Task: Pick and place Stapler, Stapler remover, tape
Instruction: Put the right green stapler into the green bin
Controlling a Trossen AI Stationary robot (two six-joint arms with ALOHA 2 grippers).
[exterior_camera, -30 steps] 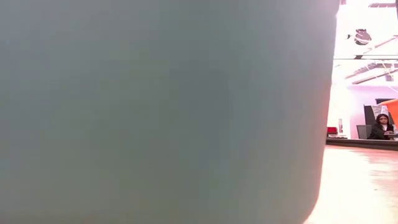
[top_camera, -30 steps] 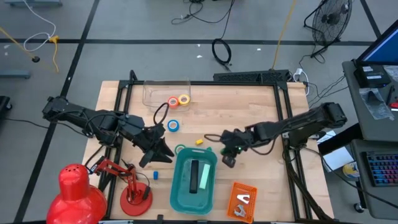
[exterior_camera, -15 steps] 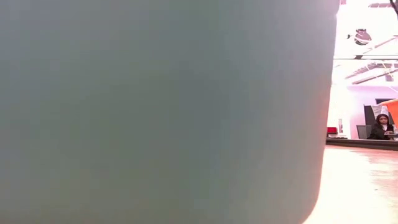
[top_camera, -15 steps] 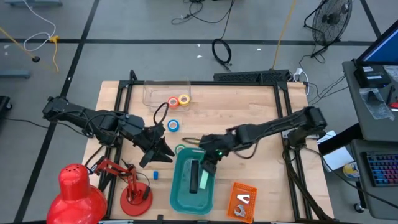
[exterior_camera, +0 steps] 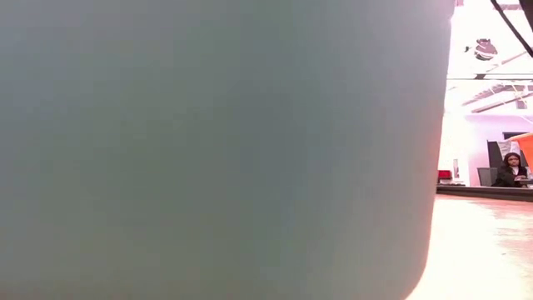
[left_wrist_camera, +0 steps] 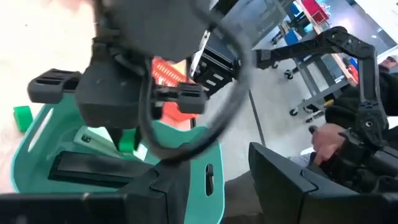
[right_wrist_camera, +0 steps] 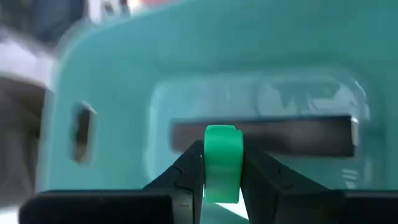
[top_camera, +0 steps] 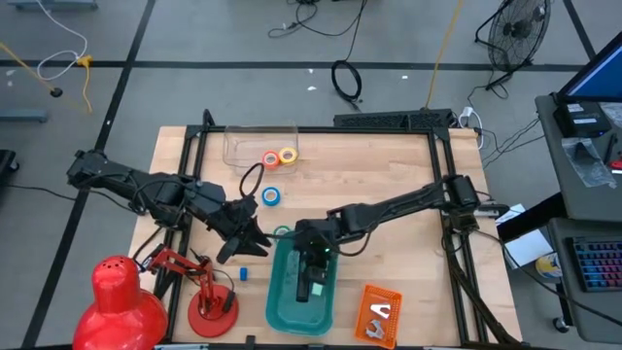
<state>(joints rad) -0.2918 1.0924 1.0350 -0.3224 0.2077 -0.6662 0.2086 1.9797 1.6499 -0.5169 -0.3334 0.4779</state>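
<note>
Right tool (right_wrist_camera: 222,165) pinches green block (right_wrist_camera: 222,163) over teal bin (top_camera: 282,292); wrist view alone shows it; left tool (top_camera: 255,236) parted.

A small green block (right_wrist_camera: 222,163) is held between the right gripper's (right_wrist_camera: 222,180) fingers, above the teal bin (top_camera: 280,303) near the table's front middle. Inside the bin lies the stapler (right_wrist_camera: 264,137) — a long dark bar, flat on the bin floor. The blue tape (top_camera: 271,196) lies flat on the wood, left of centre. The orange tape (top_camera: 270,160) and yellow tape (top_camera: 288,155) lie flat side by side, touching or nearly so, farther back by the clear box (top_camera: 243,144). The stapler remover (top_camera: 379,315) — pale, claw-shaped — rests on an orange tray (top_camera: 365,297) at the near right.
</note>
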